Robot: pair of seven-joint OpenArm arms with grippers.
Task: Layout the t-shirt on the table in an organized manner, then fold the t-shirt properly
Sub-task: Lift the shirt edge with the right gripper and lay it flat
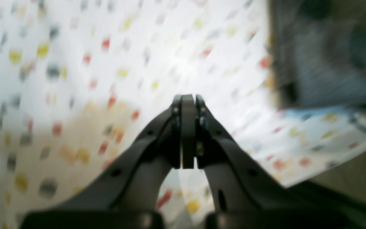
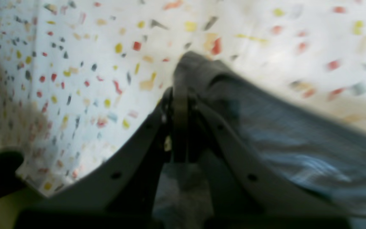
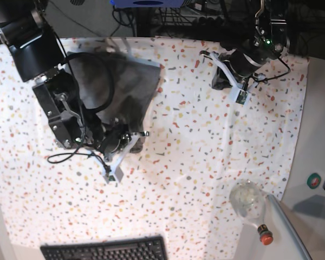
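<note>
the right pincer (image 2: 180, 95) is gripping a fold of the grey t-shirt (image 3: 122, 86), which is lying bunched on the far side of the speckled table (image 3: 206, 157). the left pincer (image 1: 187, 101) is hanging pressed together, holding nothing, above bare cloth well apart from the shirt.

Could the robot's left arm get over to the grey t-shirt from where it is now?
Probably yes. The left hand is shut and empty above the speckled table, and only bare cloth lies between it and the t-shirt. The right hand is already shut on the shirt, so the arms could crowd each other.
</note>
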